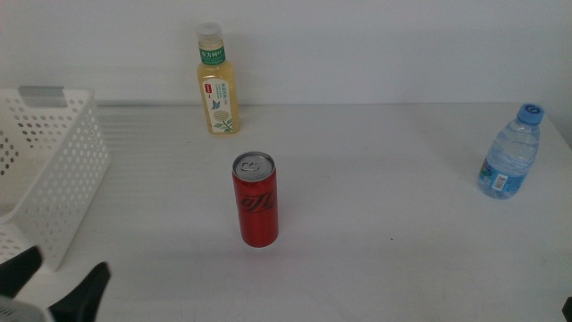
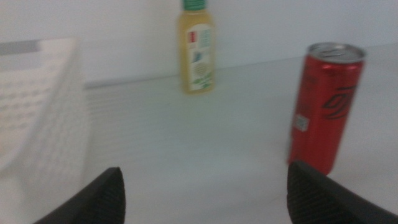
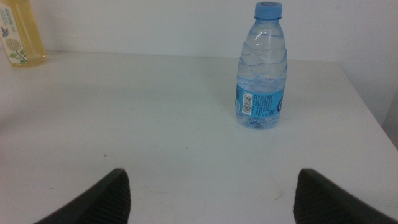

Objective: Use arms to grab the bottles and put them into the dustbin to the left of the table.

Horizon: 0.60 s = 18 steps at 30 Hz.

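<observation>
Bottles wait untouched on the table: the yellow bottle at the far edge, the red can mid-table, the water bottle by the right edge. The left gripper, jaws wide, moves beside the dustbin, the can ahead near its right jaw. The right gripper, jaws wide, faces the water bottle, well apart.

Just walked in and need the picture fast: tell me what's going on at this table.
Nothing is being handled yet. The yellow bottle, red can and water bottle all stand upright on the table, none in the dustbin at its left edge. The left hand moves, open, by the dustbin, facing the can. The right hand, also open, faces the water bottle.
</observation>
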{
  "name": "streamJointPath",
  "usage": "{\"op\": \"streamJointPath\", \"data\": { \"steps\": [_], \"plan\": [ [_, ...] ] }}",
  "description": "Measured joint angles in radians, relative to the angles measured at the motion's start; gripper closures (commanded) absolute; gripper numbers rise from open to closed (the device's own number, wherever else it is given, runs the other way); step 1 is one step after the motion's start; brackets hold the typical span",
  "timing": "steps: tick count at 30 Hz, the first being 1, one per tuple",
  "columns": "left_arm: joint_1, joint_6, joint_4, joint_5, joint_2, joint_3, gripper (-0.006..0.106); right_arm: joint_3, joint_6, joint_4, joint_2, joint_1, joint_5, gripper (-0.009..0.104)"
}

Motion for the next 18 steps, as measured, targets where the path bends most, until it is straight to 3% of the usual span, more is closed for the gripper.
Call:
{"op": "streamJointPath", "data": {
  "steps": [11, 18],
  "plan": [
    [-0.203, -0.032, 0.000, -0.490, 0.494, 0.000, 0.020, 0.000, 0.000, 0.000, 0.000, 0.000, 0.001, 0.016],
    [-0.244, -0.070, 0.003, -0.800, 0.783, -0.004, 0.020, 0.000, 0.000, 0.000, 0.000, 0.000, 0.001, 0.016]
  ]
}}
